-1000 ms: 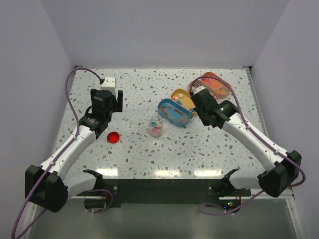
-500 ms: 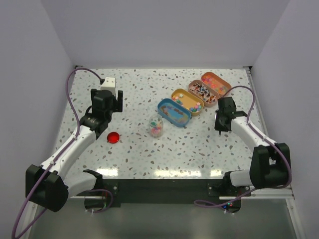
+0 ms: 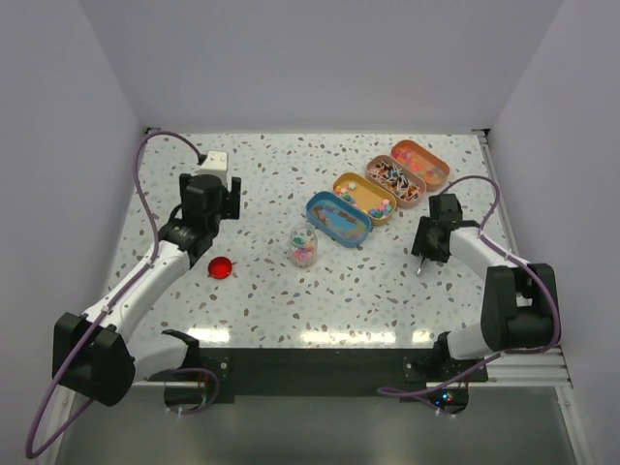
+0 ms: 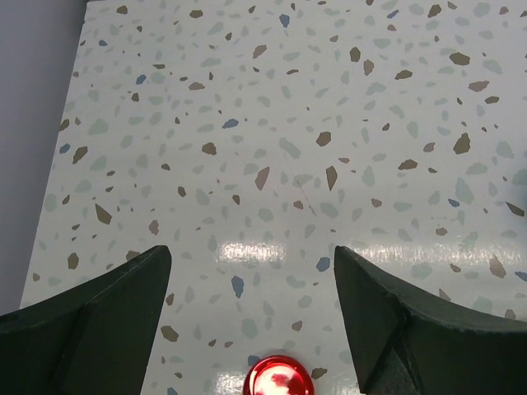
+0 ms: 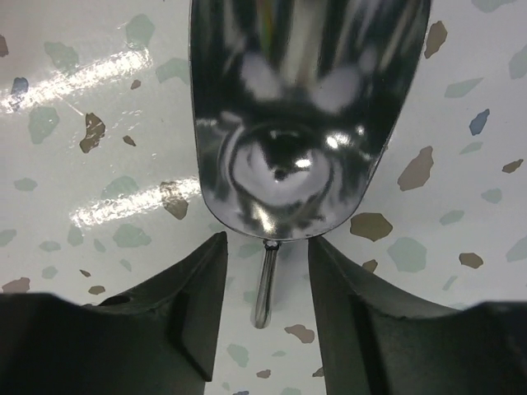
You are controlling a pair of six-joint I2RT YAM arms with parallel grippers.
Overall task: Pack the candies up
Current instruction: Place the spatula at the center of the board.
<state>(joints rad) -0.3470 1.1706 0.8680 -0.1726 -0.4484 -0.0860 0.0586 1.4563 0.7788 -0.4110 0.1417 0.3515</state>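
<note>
Two arms reach in from the near edge of the speckled desk (image 3: 271,291). Nearest, on the left side, a red round lid (image 3: 221,268) lies flat on the desk. The left tool (image 4: 251,255) is held above the desk by it, released, its fingers spread wide with nothing between them. In the left wrist view the lid shows at the bottom edge, between the two fingers.

To the right of the lid, near the middle of the desk, a small clear jar (image 3: 303,242) stands upright, well apart from the lid, with mixed-colour candies (image 3: 303,255) inside it.

On the right side, about level with the jar, the right tool (image 5: 265,243) points down at the desk. A silver scoop (image 5: 303,115) sits just ahead of its fingers, bowl away from the wrist. Its thin handle runs back between the fingers, which stand released, with a gap on either side of the handle.

Farther back, four oval tins form a slanted row toward the far right corner. They are a blue tin (image 3: 314,207) just beyond the jar, then a yellow tin (image 3: 341,184), a brown tin (image 3: 374,170) and an orange tin (image 3: 441,176). Each sits beside the next, and all hold more candies.
</note>
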